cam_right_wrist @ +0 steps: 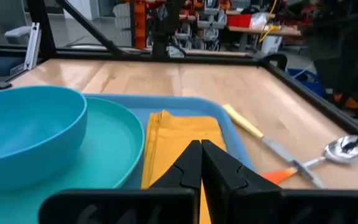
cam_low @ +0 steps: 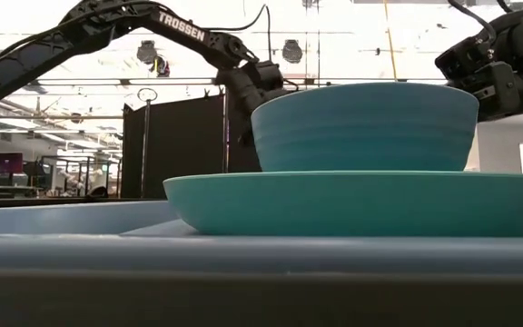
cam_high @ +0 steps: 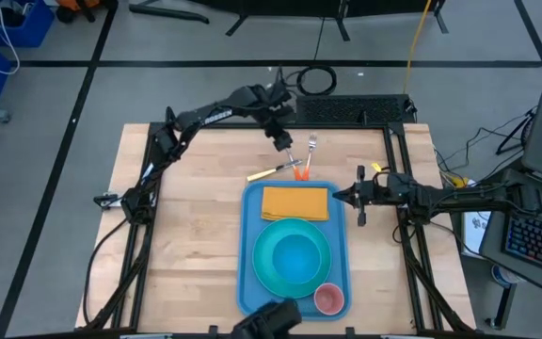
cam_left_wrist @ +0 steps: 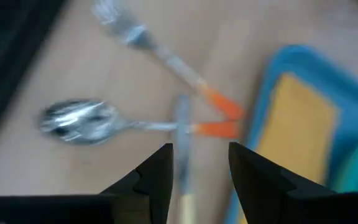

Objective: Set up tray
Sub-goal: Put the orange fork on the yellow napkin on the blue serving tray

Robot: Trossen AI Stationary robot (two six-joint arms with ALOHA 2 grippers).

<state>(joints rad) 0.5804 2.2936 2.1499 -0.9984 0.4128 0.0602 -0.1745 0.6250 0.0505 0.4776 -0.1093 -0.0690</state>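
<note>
My left claw (cam_left_wrist: pixel 199 171) hangs open over the knife (cam_left_wrist: pixel 182 134) — I'd straddle its handle squarely. Right claw (cam_right_wrist: pixel 201 163) waits clenched beside the tray (cam_high: pixel 250 202).

The left gripper (cam_left_wrist: pixel 199 171) has its two dark fingers (cam_left_wrist: pixel 157 177) apart, above the wooden table (cam_left_wrist: pixel 55 74). Between them passes a knife (cam_left_wrist: pixel 181 149). A spoon (cam_left_wrist: pixel 98 121) and a fork (cam_left_wrist: pixel 160 56), both with orange handles, lie beside the tray (cam_left_wrist: pixel 272 81), which holds a yellow napkin (cam_left_wrist: pixel 294 134).
</note>
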